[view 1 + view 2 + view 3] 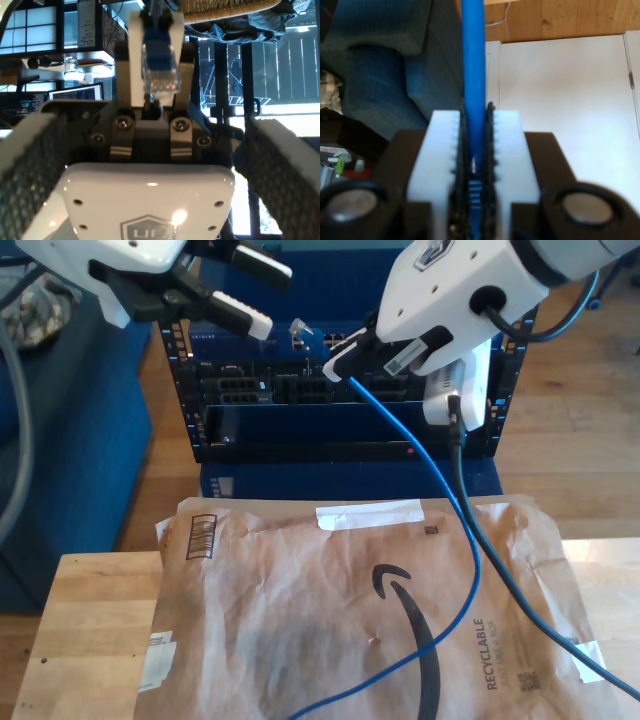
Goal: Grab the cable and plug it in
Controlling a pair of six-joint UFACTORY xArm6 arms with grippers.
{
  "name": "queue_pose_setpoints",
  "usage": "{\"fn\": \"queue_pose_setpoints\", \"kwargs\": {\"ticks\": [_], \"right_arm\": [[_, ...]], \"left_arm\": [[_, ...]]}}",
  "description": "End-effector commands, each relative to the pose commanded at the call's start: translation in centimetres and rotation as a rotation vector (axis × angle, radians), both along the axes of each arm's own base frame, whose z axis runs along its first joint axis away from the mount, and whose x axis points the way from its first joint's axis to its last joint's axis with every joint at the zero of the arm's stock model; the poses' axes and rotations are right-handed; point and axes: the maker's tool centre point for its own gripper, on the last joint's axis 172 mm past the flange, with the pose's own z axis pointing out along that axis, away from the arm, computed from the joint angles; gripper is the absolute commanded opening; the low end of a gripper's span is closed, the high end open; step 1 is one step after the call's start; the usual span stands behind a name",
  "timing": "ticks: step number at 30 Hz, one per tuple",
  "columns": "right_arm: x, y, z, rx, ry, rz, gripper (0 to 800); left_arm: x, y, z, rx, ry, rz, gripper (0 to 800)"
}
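Note:
The cable (pixel 440 490) is thin and bright blue. In the exterior view it runs from a gripper (pixel 342 364) at the upper right down across the brown paper. In the first wrist view my first gripper (pixel 159 35) is part open before the cable's translucent-blue plug (pixel 161 67), whose gold contacts face the camera. In the second wrist view my second gripper (pixel 475 117) is shut on the blue cable (pixel 473 60), which runs straight on past the toothed white fingers (pixel 445 150). The wrist views show which exterior arm is which.
A dark blue rack (pixel 300 390) with rows of ports stands behind the table. A brown paper mailer (pixel 350 610) covers the wooden tabletop (pixel 80 640). Another arm (pixel 150 270) reaches over the rack from the exterior view's upper left. A black cable (pixel 462 480) hangs from a white adapter (pixel 452 390).

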Motion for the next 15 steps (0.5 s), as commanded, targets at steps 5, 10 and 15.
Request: {"fn": "queue_pose_setpoints", "kwargs": {"ticks": [5,10,15], "right_arm": [[0.08,0.18,0.24,0.003,-0.002,0.001,1],[0.11,0.27,0.18,0.003,-0.001,0.003,1],[0.06,0.32,0.1,0.002,0.0,0.004,1]], "left_arm": [[-0.1,0.0,-0.23,0.0,0.007,-0.001,441],[-0.2,0.03,-0.38,0.004,0.007,0.0,441],[-0.28,0.1,-0.63,0.005,0.012,0.002,432]]}}
